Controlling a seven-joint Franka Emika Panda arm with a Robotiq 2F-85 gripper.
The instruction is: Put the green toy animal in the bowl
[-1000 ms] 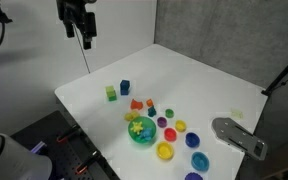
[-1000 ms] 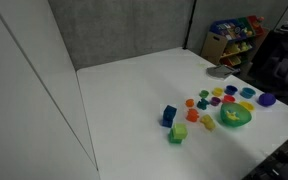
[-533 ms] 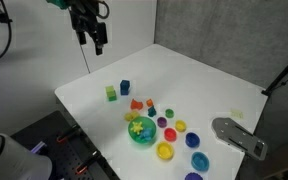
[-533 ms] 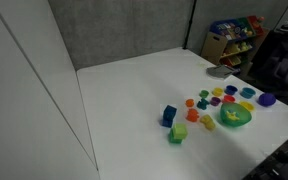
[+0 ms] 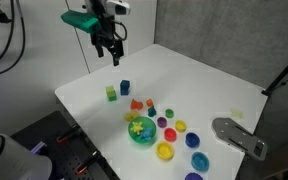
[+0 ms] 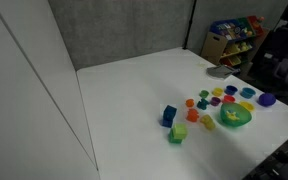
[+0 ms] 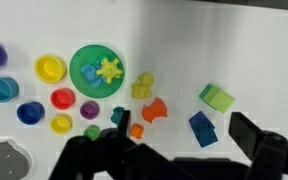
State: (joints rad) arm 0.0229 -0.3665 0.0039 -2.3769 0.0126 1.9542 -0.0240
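Observation:
The teal-green bowl (image 7: 81,58) stands among the small cups and shows in both exterior views (image 5: 149,137) (image 6: 243,121). A yellow star-shaped toy lies inside it, also seen in an exterior view (image 5: 136,127). My gripper (image 5: 112,52) hangs high in the air over the toys near the bowl. In the wrist view its jaws (image 7: 184,140) are open and empty, above the blue block (image 7: 201,128).
Beside the bowl lie a yellow toy (image 7: 142,86), an orange toy (image 7: 154,110), a green block (image 7: 216,97) and several coloured cups, such as the yellow one (image 7: 50,68). A grey metal plate (image 5: 239,137) sits at the table edge.
My arm has swung to the right and slightly down in the exterior view, toward the space above the blocks. The toys and the bowl have not moved.

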